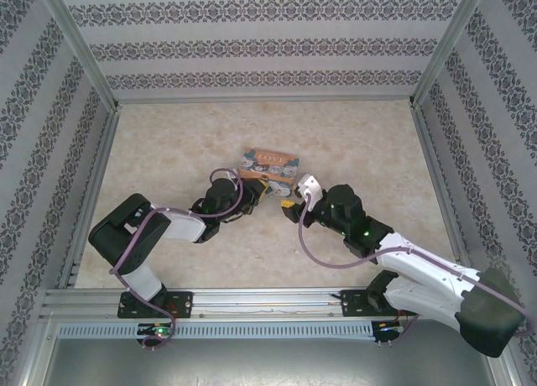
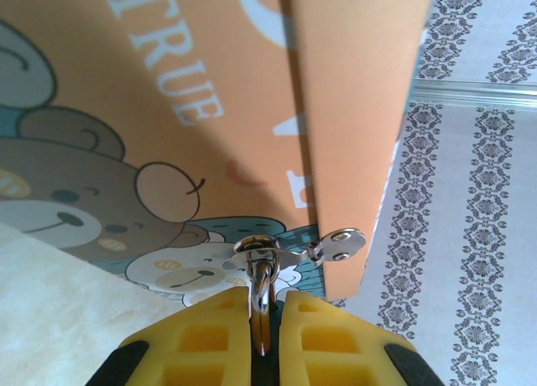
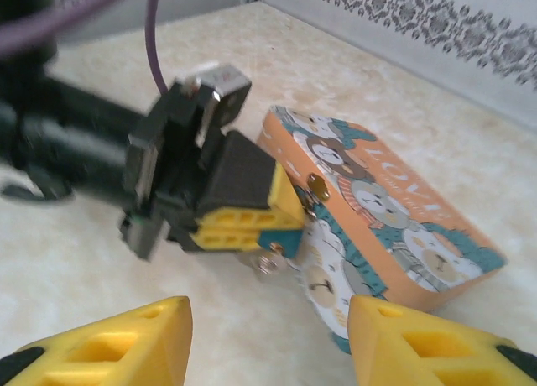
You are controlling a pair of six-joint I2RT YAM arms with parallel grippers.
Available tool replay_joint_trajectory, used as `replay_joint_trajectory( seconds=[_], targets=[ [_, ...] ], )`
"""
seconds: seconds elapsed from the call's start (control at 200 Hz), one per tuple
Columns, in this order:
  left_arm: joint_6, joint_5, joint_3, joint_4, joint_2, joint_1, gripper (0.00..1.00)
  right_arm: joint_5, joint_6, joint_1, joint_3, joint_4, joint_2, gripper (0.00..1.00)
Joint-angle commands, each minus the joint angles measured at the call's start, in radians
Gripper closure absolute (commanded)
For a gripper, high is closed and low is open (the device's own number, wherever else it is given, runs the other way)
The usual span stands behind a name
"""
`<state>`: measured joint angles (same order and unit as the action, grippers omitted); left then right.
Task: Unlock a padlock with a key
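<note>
My left gripper (image 2: 265, 309): pinching the padlock (image 2: 262, 279) by its body, at the tin (image 2: 168, 109).
My right gripper (image 3: 268, 336): spread, empty, nearby.
Done: padlock steadied, I judge.
Left: key in, turn.

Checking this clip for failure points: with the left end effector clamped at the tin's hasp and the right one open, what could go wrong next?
1. The left end effector pinches only the small padlock body at its fingertips, so it may slip or twist.
2. The shackle runs through the hasp of the bear-print tin, so any pull could drag the tin.
3. The right end effector is open, empty and close by. Approaching, it might bump the left one.
</note>
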<state>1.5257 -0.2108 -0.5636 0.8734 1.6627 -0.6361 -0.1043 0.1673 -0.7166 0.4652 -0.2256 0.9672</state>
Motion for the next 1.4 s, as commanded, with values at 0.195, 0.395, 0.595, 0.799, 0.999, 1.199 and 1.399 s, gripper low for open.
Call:
replay_joint_trajectory(
  seconds=[0.195,0.395,0.595,0.799,0.999,1.199,1.399],
  targets=[
    [-0.011,-0.057,-0.042,-0.088,-0.034,-0.011,0.92,0.087,0.474,-0.025,0.003,0.020,0.051,0.47],
    [-0.013,-0.060,-0.050,-0.102,-0.042,-0.012,0.92,0.106,0.599,-0.061,0.048,0.004,0.161,0.46],
    [-0.015,-0.062,-0.054,-0.106,-0.047,-0.011,0.92,0.107,0.614,-0.070,0.098,-0.021,0.269,0.53],
    [-0.018,-0.060,-0.057,-0.119,-0.054,-0.011,0.92,0.109,0.618,-0.083,0.121,-0.045,0.341,0.61],
    [-0.020,-0.064,-0.064,-0.124,-0.052,-0.012,0.92,0.125,0.612,-0.096,0.135,-0.077,0.393,0.67],
    [-0.022,-0.067,-0.063,-0.122,-0.052,-0.011,0.92,0.146,0.607,-0.101,0.142,-0.106,0.422,0.68],
    [-0.022,-0.070,-0.060,-0.118,-0.053,-0.011,0.92,0.162,0.609,-0.101,0.143,-0.129,0.446,0.73]
  ],
)
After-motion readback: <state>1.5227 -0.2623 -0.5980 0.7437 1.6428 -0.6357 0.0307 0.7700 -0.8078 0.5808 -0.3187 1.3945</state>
